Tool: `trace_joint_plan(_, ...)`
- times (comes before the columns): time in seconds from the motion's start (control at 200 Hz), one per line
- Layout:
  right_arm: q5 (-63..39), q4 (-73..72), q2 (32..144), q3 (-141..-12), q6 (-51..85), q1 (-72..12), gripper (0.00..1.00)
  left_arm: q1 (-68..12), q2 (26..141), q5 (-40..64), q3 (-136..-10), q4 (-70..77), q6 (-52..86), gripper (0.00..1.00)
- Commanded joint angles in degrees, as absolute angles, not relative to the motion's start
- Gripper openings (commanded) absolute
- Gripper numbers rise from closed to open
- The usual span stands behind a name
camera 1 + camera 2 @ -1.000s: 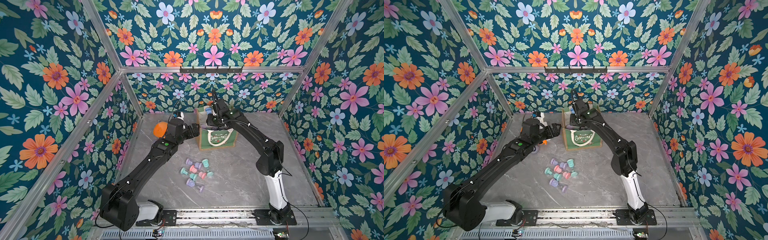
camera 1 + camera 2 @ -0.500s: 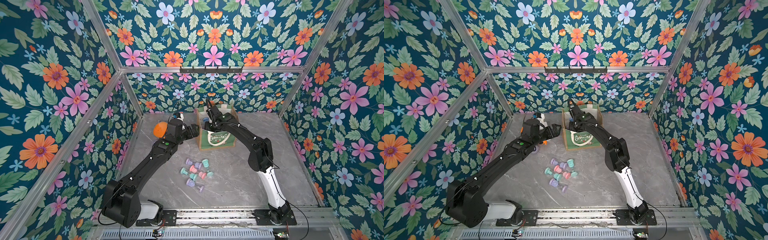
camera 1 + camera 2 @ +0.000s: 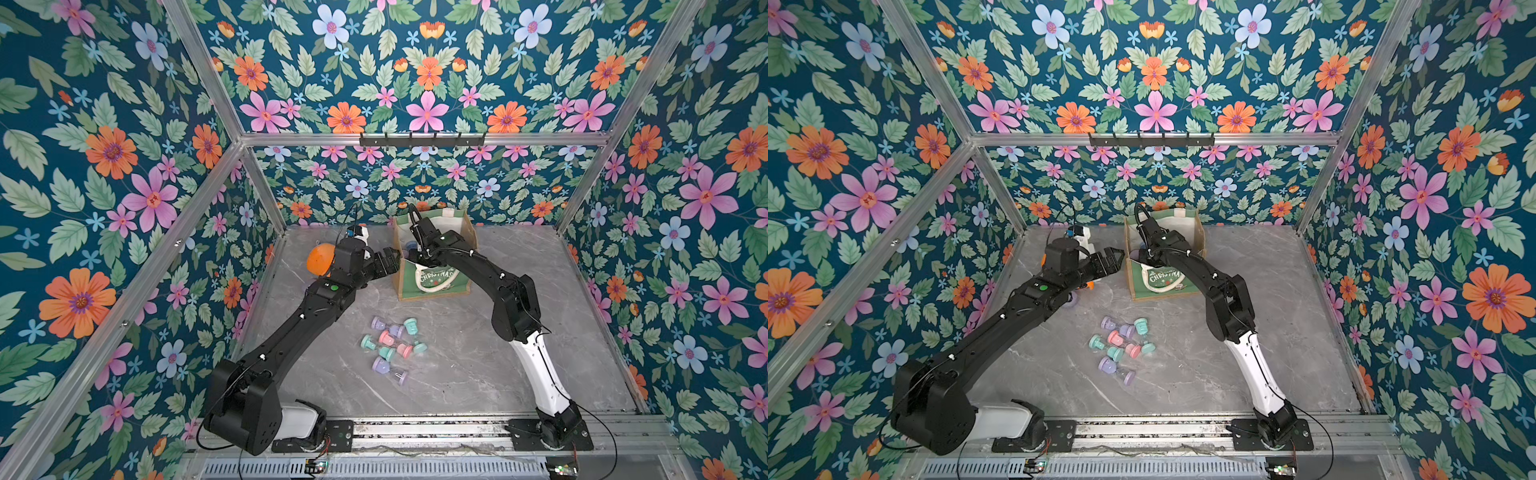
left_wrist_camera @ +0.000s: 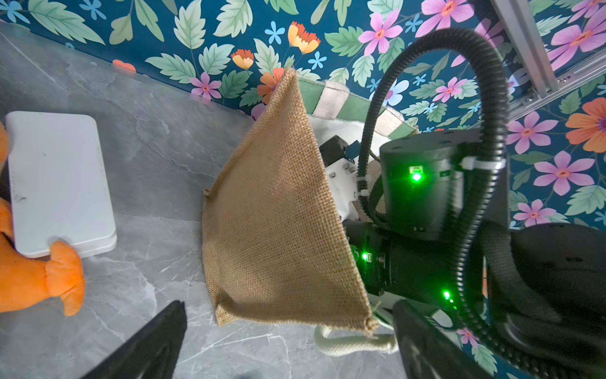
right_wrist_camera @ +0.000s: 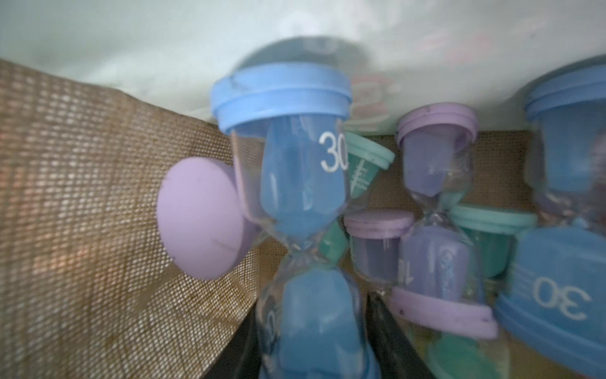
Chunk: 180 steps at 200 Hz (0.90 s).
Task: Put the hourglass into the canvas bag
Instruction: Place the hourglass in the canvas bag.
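Item: canvas bag (image 3: 459, 286), green front printed "CHRISTMAS", tan burlap sides, cream lining, stood upright at the far side of the bench (image 3: 478, 374). Contents, per the right wrist view: at least 5 hourglasses lay inside, among them a purple one (image 5: 436, 203), a teal one (image 5: 492, 223) and a blue one marked 30 (image 5: 564, 279). Item in hand: 1 blue hourglass (image 5: 301, 183), also marked 30, was down inside the bag close to the burlap wall, above the others and not yet let go. Progress, as a judgement: the carry was done and only the release and the withdrawal of the arm remained for this piece. A loose group of teal, pink and purple hourglasses (image 3: 390, 345) lay on the bench well apart from the bag and would remain if all are meant to go in. Right gripper (image 5: 314, 334): set narrow, its 2 black fingers closed on the lower bulb of the blue hourglass. Left gripper (image 3: 1111, 262): spread wide, holding nothing, just beside the bag's burlap side; contact could not be told. Other: orange plush toy (image 3: 320, 258) and white box (image 4: 59, 183) near the left arm.
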<state>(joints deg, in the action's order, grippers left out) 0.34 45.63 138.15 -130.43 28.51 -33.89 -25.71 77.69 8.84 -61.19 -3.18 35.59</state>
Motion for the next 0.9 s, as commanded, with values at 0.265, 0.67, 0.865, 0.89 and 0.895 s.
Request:
trace_joint_plan(0.265, -0.06, 47.75, 132.06, -132.63, 27.40, -34.01, 0.65, -25.66, 77.07, 9.67, -62.11, -2.70, 35.25, 1.00)
trace_joint_plan(0.67, -2.72, 48.34, 115.46, -124.69, 26.80, -34.25, 0.73, -25.66, 72.00, 10.11, -59.68, -5.76, 34.80, 1.00)
trace_joint_plan(0.865, 0.34, 46.99, 104.59, -113.40, 26.18, -38.06, 0.74, -26.00, 67.49, 9.93, -56.16, -8.48, 34.67, 1.00)
trace_joint_plan(0.89, 1.03, 46.74, 103.11, -111.53, 26.32, -38.70, 0.74, -26.09, 66.81, 9.78, -55.83, -9.11, 34.58, 1.00)
trace_joint_plan(0.895, 1.13, 46.62, 102.80, -111.14, 26.39, -38.82, 0.74, -26.14, 66.67, 9.73, -55.73, -9.22, 34.56, 1.00)
